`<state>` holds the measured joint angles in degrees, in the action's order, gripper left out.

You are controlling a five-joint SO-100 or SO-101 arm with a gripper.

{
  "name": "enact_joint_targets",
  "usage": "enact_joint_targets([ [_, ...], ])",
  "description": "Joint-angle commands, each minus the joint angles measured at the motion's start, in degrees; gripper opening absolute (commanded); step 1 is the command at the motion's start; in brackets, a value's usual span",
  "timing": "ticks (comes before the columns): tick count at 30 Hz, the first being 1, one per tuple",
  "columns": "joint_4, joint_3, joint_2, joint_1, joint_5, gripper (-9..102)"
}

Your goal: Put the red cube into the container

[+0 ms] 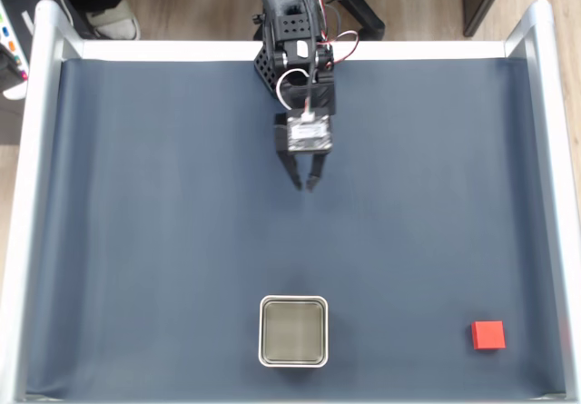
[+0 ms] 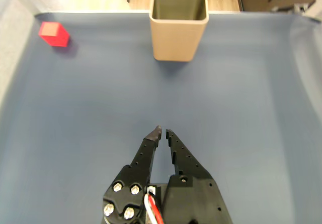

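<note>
In the fixed view the arm (image 1: 298,59) reaches down from the top edge of the desk (image 1: 136,222), which is covered by a dark blue mat inside a pale raised rim. Its jaws hang over the upper middle of the mat, tips pointing toward the near edge; the gripper (image 1: 304,184) holds nothing. In the wrist view the gripper (image 2: 162,130) shows its 2 tips almost meeting, with only a thin slit between them, so the jaws are closed on nothing.

The cube (image 1: 488,335) sits on the mat near the lower right corner in the fixed view, and at the upper left in the wrist view (image 2: 53,33). The tin (image 1: 293,331) stands upright and empty at the bottom centre, well apart from the cube and from the jaws. In the wrist view the tin (image 2: 179,32) stands straight ahead of the jaws.
</note>
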<state>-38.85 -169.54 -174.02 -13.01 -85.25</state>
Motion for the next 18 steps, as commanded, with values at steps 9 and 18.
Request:
enact_joint_targets([
  [9,-4.3,32.8,26.7,-13.4,6.9,0],
  [18,-16.0,61.6,54.4,-18.8,19.5,2],
])
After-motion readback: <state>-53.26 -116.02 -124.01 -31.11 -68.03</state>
